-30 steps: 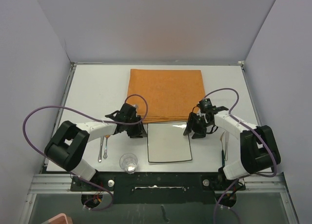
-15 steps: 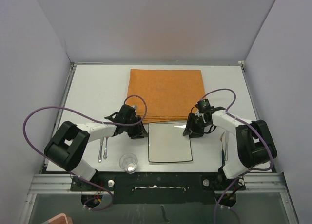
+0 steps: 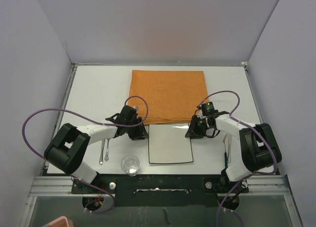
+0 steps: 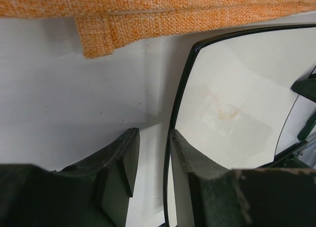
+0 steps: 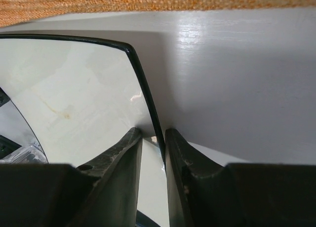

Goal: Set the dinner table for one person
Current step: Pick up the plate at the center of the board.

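Observation:
A square white plate (image 3: 170, 147) with a thin black rim lies on the dinner table (image 3: 94, 94), just in front of the orange folded cloth (image 3: 168, 91). My left gripper (image 3: 140, 133) is at the plate's far left corner. In the left wrist view its jaws (image 4: 155, 134) straddle the rim of the plate (image 4: 232, 103): the inner finger lies against it, and a gap shows beside the outer one. My right gripper (image 3: 194, 132) is at the far right corner. Its jaws (image 5: 154, 132) have closed narrowly on the plate's (image 5: 74, 89) rim.
A clear glass (image 3: 130, 164) stands at the near edge, left of the plate. A fork and a spoon (image 3: 103, 150) lie under my left arm. A knife (image 3: 227, 148) lies right of the plate. Walls close in the table on three sides.
My right gripper has slid left onto the plate's far right corner and its jaws have narrowed round the rim. The plate has shifted slightly left. My left gripper has held still.

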`<action>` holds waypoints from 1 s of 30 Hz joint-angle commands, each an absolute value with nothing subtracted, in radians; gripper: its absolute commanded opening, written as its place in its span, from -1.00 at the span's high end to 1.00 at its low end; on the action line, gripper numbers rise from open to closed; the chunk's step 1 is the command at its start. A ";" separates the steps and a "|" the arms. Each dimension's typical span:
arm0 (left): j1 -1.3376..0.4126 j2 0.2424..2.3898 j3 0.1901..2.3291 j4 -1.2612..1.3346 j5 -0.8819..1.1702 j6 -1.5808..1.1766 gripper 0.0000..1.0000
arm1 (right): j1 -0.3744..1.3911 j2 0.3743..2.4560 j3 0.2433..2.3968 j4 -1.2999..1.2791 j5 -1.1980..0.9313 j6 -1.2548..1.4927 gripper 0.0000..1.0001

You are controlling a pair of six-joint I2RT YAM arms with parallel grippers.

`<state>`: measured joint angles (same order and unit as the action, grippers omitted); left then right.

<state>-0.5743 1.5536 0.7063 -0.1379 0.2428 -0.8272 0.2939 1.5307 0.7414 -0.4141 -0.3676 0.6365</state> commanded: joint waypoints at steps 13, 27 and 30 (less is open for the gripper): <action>-0.591 1.595 0.781 -0.155 0.251 -0.790 0.40 | 0.324 1.392 0.743 -0.229 -0.529 0.640 1.00; -0.603 1.634 0.820 -0.114 0.273 -0.814 1.00 | 0.329 1.371 0.760 -0.266 -0.511 0.609 1.00; -0.604 1.627 0.827 -0.099 0.285 -0.818 1.00 | 0.341 1.341 0.762 -0.264 -0.491 0.602 1.00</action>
<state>-0.5823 1.6039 0.7765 -0.1967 0.2401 -0.8059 0.3073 1.4197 0.7170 -0.3355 -0.4099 0.5934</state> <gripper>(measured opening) 0.059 0.150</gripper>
